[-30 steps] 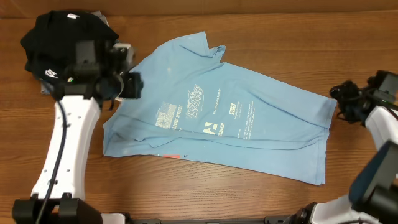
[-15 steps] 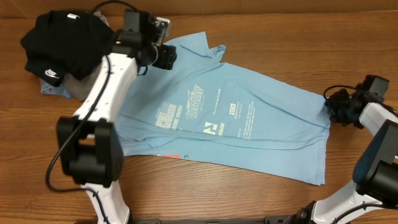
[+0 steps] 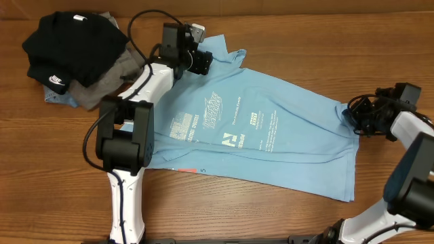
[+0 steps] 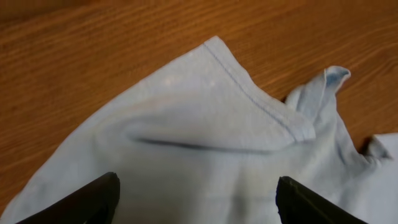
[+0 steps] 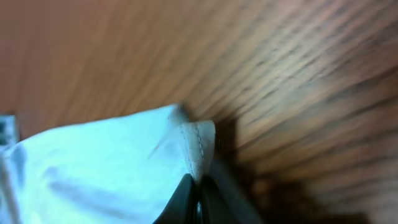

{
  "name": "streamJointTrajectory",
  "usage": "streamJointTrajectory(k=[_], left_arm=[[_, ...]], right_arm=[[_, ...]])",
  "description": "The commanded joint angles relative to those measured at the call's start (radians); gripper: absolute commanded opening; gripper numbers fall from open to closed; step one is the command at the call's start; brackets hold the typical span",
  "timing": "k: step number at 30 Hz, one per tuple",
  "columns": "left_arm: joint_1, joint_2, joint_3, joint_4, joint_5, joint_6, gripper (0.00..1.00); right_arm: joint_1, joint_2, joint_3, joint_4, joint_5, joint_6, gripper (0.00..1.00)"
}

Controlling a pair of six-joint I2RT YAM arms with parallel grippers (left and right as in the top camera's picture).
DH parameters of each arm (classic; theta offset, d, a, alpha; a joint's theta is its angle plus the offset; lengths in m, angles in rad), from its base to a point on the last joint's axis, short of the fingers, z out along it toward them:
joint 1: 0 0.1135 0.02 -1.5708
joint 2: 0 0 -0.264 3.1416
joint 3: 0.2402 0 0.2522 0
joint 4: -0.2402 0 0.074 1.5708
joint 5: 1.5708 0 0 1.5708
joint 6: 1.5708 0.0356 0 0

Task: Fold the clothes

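The clothes, a light sky-blue t-shirt (image 3: pixel 271 135) with white print, lie spread flat across the middle of the wooden table. My left gripper (image 3: pixel 202 62) hovers over the shirt's upper-left sleeve, by the collar. In the left wrist view the sleeve (image 4: pixel 217 118) shows with bare wood beyond it, and that gripper (image 4: pixel 198 200) is open, with blue cloth between its dark fingertips (image 4: pixel 99 200). At the shirt's right edge my right gripper (image 3: pixel 355 116) is shut on the cloth. The right wrist view shows the stitched hem corner (image 5: pixel 196 146) pinched in that gripper (image 5: pixel 199 198).
A black garment (image 3: pixel 68 41) with a white logo lies heaped on a grey garment (image 3: pixel 102 85) at the table's far left, close to my left arm. Bare wood (image 3: pixel 305 41) surrounds the shirt on the far, right and near sides.
My left arm swung from the shirt's left side up to its upper-left sleeve, jaws widening. My right gripper moved left onto the shirt's right edge and closed on the hem.
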Motion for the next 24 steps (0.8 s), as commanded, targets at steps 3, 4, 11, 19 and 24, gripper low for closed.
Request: streamJointTrajectory(k=[3, 4, 11, 19, 24], left_arm=[[-0.012, 0.052, 0.023, 0.136, -0.012, -0.018, 0.76], [-0.012, 0.064, 0.023, 0.164, -0.011, -0.021, 0.75], [-0.013, 0.144, 0.023, 0.224, -0.015, -0.115, 0.63], [-0.013, 0.169, 0.025, 0.238, -0.014, -0.210, 0.04], [0.024, 0.132, 0.035, 0.243, 0.102, -0.340, 0.04]], right_arm=[[0.008, -0.178, 0.014, -0.042, -0.091, -0.037, 0.04], [0.012, -0.206, 0.014, -0.057, -0.096, -0.037, 0.04], [0.055, -0.345, 0.014, -0.167, -0.095, -0.037, 0.04], [0.078, -0.397, 0.014, -0.195, -0.094, -0.037, 0.04], [0.078, -0.397, 0.013, -0.199, -0.069, -0.036, 0.04]])
